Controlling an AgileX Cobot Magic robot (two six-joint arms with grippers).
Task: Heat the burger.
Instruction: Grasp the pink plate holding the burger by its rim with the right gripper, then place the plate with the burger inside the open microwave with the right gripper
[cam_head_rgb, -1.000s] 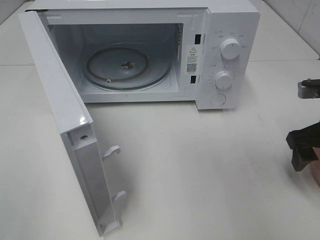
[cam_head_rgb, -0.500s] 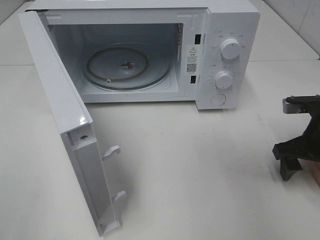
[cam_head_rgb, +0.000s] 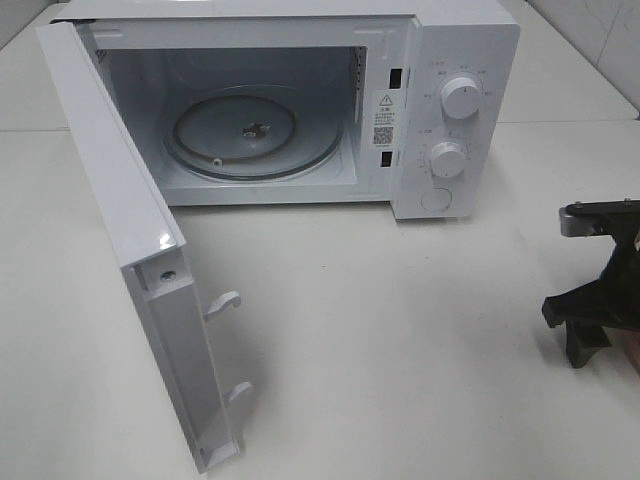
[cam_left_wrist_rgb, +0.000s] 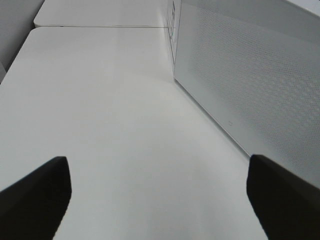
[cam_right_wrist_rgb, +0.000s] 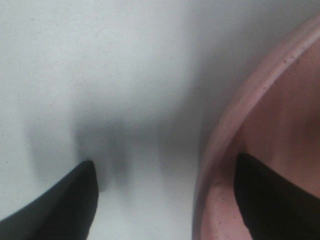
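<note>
The burger is out of view in every frame. In the right wrist view my right gripper (cam_right_wrist_rgb: 165, 165) is open and straddles the rim of the pink plate (cam_right_wrist_rgb: 240, 100). One finger (cam_right_wrist_rgb: 60, 200) hangs over the table and the other finger (cam_right_wrist_rgb: 270, 200) over the plate's inside. From the high camera this gripper (cam_head_rgb: 590, 340) sits low at the far right edge of the table, with a sliver of the plate (cam_head_rgb: 632, 358) beside it. My left gripper (cam_left_wrist_rgb: 157, 165) is open above bare tabletop, with nothing between its fingers.
The white microwave (cam_head_rgb: 450, 40) stands at the back with its door (cam_head_rgb: 130, 230) swung wide open towards the front left. Its glass turntable (cam_head_rgb: 250, 135) is bare. The left wrist view shows the door's dotted face (cam_left_wrist_rgb: 260, 75) close by.
My right gripper has come further into the high view, moving left and down towards the table, and its fingers have narrowed somewhat. The microwave has not moved.
</note>
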